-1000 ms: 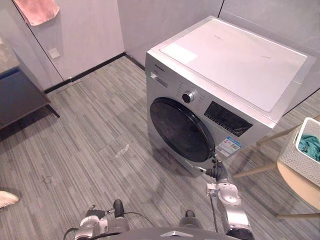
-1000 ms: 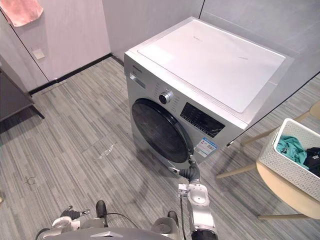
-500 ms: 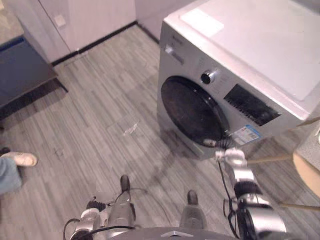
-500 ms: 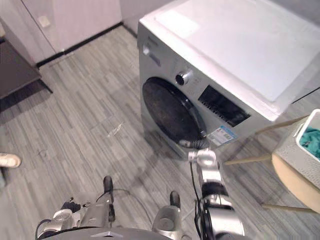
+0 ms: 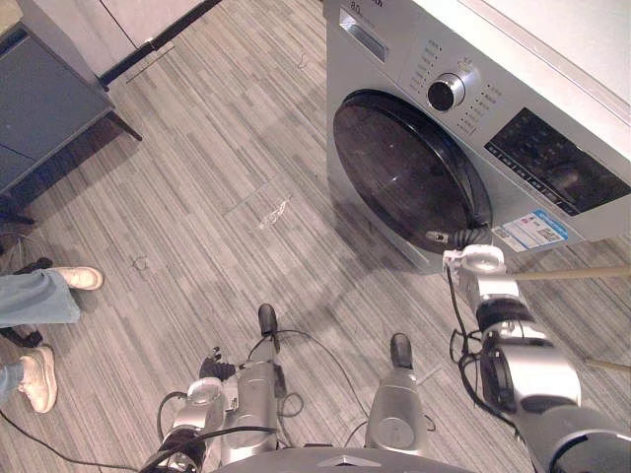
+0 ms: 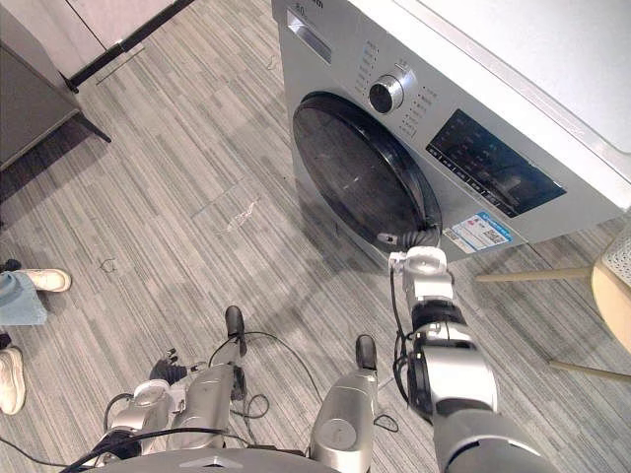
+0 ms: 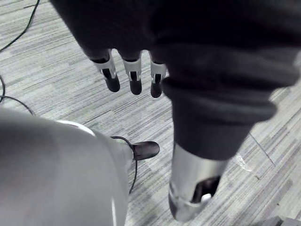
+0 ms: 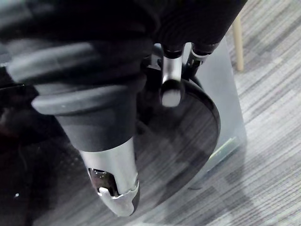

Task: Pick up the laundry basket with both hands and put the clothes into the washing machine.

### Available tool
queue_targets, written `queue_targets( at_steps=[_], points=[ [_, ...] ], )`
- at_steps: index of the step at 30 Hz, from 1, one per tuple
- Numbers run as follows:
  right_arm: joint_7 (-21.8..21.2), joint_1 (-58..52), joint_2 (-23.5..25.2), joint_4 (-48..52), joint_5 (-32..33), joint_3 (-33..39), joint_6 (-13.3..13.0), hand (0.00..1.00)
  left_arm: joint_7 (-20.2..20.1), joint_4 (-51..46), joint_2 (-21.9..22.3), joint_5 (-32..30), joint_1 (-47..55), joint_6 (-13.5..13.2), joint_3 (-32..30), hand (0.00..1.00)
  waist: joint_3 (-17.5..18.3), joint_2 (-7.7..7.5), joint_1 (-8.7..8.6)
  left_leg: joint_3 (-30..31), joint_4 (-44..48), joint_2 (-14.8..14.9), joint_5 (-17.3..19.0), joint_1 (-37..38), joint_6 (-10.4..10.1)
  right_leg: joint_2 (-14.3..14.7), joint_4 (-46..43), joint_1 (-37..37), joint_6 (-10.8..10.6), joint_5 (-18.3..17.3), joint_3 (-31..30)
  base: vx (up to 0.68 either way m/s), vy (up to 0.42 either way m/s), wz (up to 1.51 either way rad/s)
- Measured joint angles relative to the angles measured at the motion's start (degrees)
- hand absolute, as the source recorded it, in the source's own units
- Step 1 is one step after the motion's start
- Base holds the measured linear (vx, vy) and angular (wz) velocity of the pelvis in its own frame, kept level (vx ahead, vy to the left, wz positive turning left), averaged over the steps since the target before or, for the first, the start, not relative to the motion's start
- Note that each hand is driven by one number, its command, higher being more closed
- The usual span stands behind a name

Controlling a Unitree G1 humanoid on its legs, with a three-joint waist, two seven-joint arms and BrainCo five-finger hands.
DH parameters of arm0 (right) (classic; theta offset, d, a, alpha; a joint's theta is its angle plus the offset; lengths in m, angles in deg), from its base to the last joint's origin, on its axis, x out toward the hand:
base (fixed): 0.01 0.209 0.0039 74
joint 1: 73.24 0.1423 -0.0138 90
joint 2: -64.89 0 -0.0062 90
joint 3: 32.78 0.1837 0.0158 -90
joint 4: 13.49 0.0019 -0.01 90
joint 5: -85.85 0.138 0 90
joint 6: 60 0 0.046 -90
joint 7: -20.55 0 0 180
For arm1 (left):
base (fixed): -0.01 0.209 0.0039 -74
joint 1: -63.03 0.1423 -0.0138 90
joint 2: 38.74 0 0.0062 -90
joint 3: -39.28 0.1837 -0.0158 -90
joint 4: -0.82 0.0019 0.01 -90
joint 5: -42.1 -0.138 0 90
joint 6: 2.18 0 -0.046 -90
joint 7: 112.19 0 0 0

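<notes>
Left eye view, right hand (image 5: pixel 467 239) at washing machine door (image 5: pixel 409 172) rim (grip unclear), left hand (image 7: pixel 134 77) relaxed

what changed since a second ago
The view tipped down toward the washing machine, so the whole picture shifted. The right robot hand rose from just below the door to its lower right rim. Whether it holds the door cannot be told. The door stays shut, and the left robot hand stays low and open.
</notes>
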State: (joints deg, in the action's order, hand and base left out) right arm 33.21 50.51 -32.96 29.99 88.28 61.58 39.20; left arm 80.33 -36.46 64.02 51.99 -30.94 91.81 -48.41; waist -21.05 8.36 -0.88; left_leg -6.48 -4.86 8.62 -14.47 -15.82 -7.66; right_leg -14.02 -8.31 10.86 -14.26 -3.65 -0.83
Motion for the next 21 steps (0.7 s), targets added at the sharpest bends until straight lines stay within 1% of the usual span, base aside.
queue_targets(
  at_steps=[1,3,6,7,8,9,11,12,13,15,17,19,21],
  points=[
    [0.03,-1.91,0.69,2.37,-0.01,-0.44,-0.08,0.0,0.06,0.49,-0.02,-0.01,0.08,0.11,-0.12,0.0,0.0,-0.01,-0.2,0.02,0.02,0.01,0.0,0.18,-0.01,0.0,-0.05,-0.18,0.0,0.01,0.06,0.04,-0.039,0.0],
    [-1.28,-9.8,2.71,10.46,-0.06,-5.03,-0.29,0.0,0.06,2.17,0.07,-0.47,0.55,1.16,-1.62,0.0,0.02,-0.5,-1.02,-0.14,0.31,0.14,0.06,2.3,-0.07,0.01,-0.03,-2.12,-0.1,-0.14,0.07,0.07,-0.059,-0.04],
    [-5.58,-17.91,3.96,17.4,-0.07,-10.33,-0.97,0.0,-0.06,2.51,0.05,-2.56,0.81,1.64,-2.75,0.0,0.12,-1.0,-1.43,-0.15,0.05,0.32,0.52,4.64,-0.54,0.08,-0.1,-4.47,0.0,-0.91,0.41,0.02,-0.052,0.01],
    [-7.92,-21.25,4.98,19.74,-0.07,-12.64,-1.79,0.0,-0.19,2.64,0.06,-3.6,0.94,1.9,-3.17,0.0,0.46,-1.28,-1.59,0.08,0.0,0.39,0.76,5.14,-0.79,0.12,-0.15,-5.12,0.04,-1.25,0.87,-0.02,-0.046,0.1],
    [-10.19,-23.9,6.6,21.8,0.03,-15.16,-2.19,0.0,-0.2,3.0,0.08,-4.24,1.11,2.16,-4.21,0.0,1.26,-1.88,-1.64,0.15,-0.01,0.46,0.79,5.14,-0.81,0.19,-0.17,-5.21,0.04,-1.57,1.18,-0.02,-0.043,0.1],
    [-11.34,-25.03,7.58,22.61,0.02,-16.06,-2.43,0.0,-0.21,3.1,0.06,-4.56,1.15,2.31,-4.74,0.0,1.64,-2.26,-1.63,0.2,-0.01,0.46,0.83,5.14,-0.86,0.19,-0.14,-5.26,0.02,-1.7,1.25,-0.01,-0.037,0.13],
    [-14.45,-28.78,11.65,24.96,0.13,-18.87,-3.35,0.0,-0.3,3.31,-0.2,-4.59,1.46,2.79,-6.55,0.0,3.39,-4.14,-1.23,0.32,-0.01,0.38,1.1,5.27,-0.8,0.13,0.26,-6.05,0.05,-1.89,1.81,0.0,-0.028,0.13],
    [-15.21,-29.41,12.8,25.35,0.22,-19.1,-3.45,0.0,-0.31,3.34,-0.28,-4.6,1.48,2.88,-6.87,0.0,3.75,-4.68,-1.07,0.32,-0.01,0.33,1.13,5.43,-0.8,0.08,0.48,-6.2,0.07,-1.87,1.83,0.0,-0.021,0.08],
    [-15.98,-30.1,14.85,25.47,0.62,-19.44,-4.12,0.0,-0.4,3.44,-0.53,-5.05,1.49,2.97,-7.33,0.0,4.5,-5.91,-0.56,0.32,-0.02,0.13,1.35,6.02,-0.71,-0.07,1.16,-7.14,0.06,-1.81,1.86,-0.01,-0.013,0.04],
    [-15.97,-30.18,15.55,25.6,0.61,-19.41,-4.56,0.0,-0.43,3.56,-0.84,-5.82,1.62,3.11,-7.37,0.0,5.42,-6.84,-0.26,0.3,-0.03,-0.07,1.44,6.13,-0.59,-0.25,1.54,-7.47,0.07,-1.81,1.85,0.0,-0.005,0.02],
    [-15.72,-30.56,15.55,27.32,0.59,-17.58,-5.03,0.0,-0.4,3.61,-1.08,-6.35,1.63,3.17,-7.88,0.0,5.83,-7.54,-0.18,0.22,-0.03,-0.15,1.51,6.25,-0.49,-0.3,2.45,-8.0,0.07,-1.71,1.8,0.0,0.0,0.0],
    [-14.99,-31.44,15.52,29.52,0.53,-14.73,-5.36,0.0,-0.38,3.58,-1.13,-6.79,1.63,3.26,-7.88,0.0,6.02,-7.74,-0.23,0.09,-0.03,-0.16,1.54,6.27,-0.45,-0.3,3.0,-8.12,-0.04,-1.28,1.67,-0.03,-0.009,-0.05],
    [-14.16,-32.88,15.41,30.61,0.43,-10.94,-5.8,0.0,-0.39,3.54,-1.06,-7.16,1.63,3.6,-7.33,0.0,6.09,-7.83,-0.71,-0.01,-0.04,-0.15,1.54,6.65,-0.45,-0.3,3.52,-8.71,0.09,-1.09,1.63,-0.01,-0.011,-0.02]
  ],
)
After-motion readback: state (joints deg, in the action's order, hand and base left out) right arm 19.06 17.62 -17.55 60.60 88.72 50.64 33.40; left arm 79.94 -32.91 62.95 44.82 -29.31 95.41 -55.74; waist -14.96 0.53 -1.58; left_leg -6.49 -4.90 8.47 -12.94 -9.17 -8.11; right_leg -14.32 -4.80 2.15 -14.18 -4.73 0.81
